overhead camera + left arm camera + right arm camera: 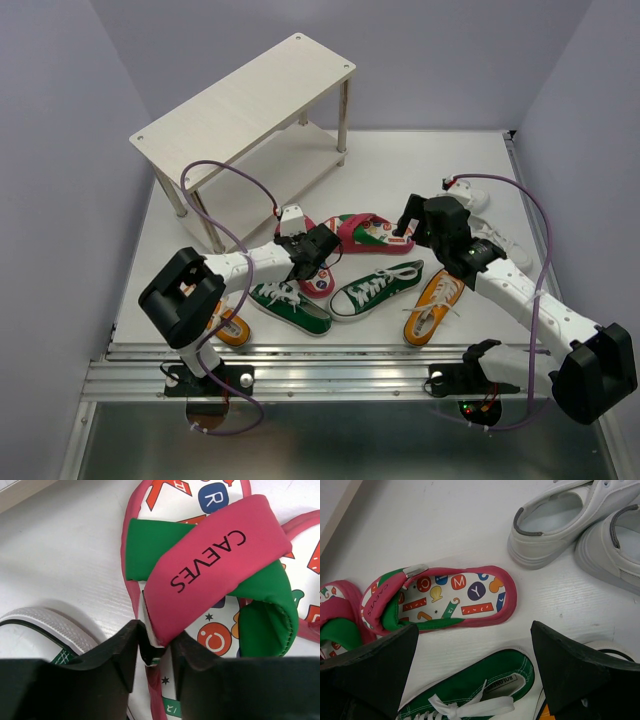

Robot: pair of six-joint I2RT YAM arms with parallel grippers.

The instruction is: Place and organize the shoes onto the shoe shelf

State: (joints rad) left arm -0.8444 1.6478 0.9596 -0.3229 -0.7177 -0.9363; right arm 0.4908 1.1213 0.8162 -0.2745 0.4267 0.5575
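The left pincer (pixel 152 647) is seen clenched on the end of a pink-red flip-flop's crossed strap. Only the end of the strap is caught between the jaws, so the hold is judged shallow. If the shoe is lifted sharply, the soft strap may be pulled free. The flip-flop may also swing about the pinch and hang tilted, so that it cannot be laid flat on a board. The second flip-flop (pixel 311 555) lies against the held one on its far side and could be dragged along. A green sneaker (pixel 45 625) lies just beside the pincer, and its toe may be nudged as the arm rises.

The right pincer (pixel 474 630) is released, its jaws spread wide and nothing grasped, above the heel end of the second flip-flop. Both arms are gathered over the same cluster of shoes, so a clash is to be feared if they are moved together.

The shoe shelf (pixel 245 100) stands at the far left of the worktop (pixel 420 160), close beside the held flip-flop, with no shoe seen on its top board. The left arm's purple cable (pixel 200 185) loops near the shelf's front legs and might be snagged there during the carry.
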